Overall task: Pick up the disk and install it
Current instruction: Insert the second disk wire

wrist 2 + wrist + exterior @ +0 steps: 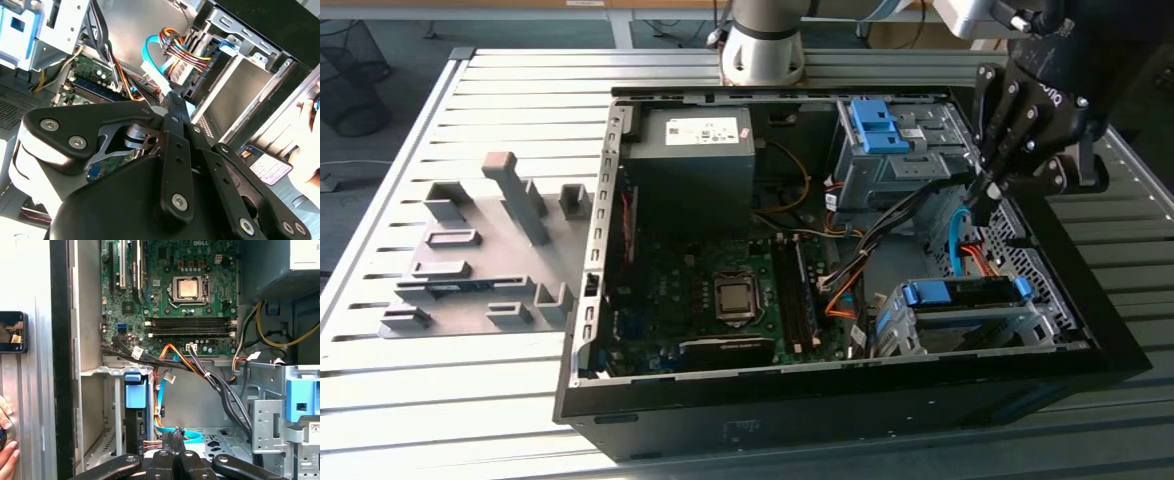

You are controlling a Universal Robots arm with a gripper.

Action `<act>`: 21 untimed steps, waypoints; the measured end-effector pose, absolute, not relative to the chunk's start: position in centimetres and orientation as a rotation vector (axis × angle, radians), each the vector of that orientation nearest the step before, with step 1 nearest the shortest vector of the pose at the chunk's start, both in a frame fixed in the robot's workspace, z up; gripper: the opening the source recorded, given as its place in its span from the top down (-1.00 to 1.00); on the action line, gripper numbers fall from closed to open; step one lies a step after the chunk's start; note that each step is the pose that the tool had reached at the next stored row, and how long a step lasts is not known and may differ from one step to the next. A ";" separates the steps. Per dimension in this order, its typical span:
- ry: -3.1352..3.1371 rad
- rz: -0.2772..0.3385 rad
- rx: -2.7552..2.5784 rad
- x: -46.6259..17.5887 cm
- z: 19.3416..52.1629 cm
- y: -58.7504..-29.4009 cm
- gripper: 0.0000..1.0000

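The disk (967, 294) lies in the metal bay at the open computer case's (607, 250) corner, on the exterior view's lower right, with its blue rail on top. In the first wrist view its blue rail end (134, 390) shows inside that bay, with coloured wires at the disk's end. My black gripper (994, 188) hangs over the case's right side, fingers pointing down and shut on nothing. The closed fingertips (172, 436) sit near a light-blue cable, apart from the disk. In the second wrist view the gripper (172, 97) points toward the bay.
A dark grey power supply (687, 150) and a drive cage with a blue latch (881, 135) fill the case's far side. The motherboard (185, 290) and loose cables (847, 270) lie between. A grey fixture (480, 250) stands on the slatted table. A person's hand (6, 450) rests outside the case wall.
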State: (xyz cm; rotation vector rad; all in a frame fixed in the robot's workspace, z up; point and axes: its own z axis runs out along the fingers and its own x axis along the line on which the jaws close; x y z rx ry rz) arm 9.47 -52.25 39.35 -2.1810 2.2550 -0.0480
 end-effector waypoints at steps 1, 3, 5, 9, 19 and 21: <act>2.256 -0.046 -2.182 9.5 39.3 -52.1 0.79; 2.259 -0.040 -2.185 9.6 39.3 -51.9 0.77; 2.263 -0.036 -2.189 9.8 39.3 -51.8 0.77; 2.272 -0.047 -2.198 10.0 39.3 -51.6 0.65; 2.295 -0.091 -2.221 10.2 38.9 -51.2 0.51; 2.296 -0.093 -2.222 10.2 38.8 -51.2 0.51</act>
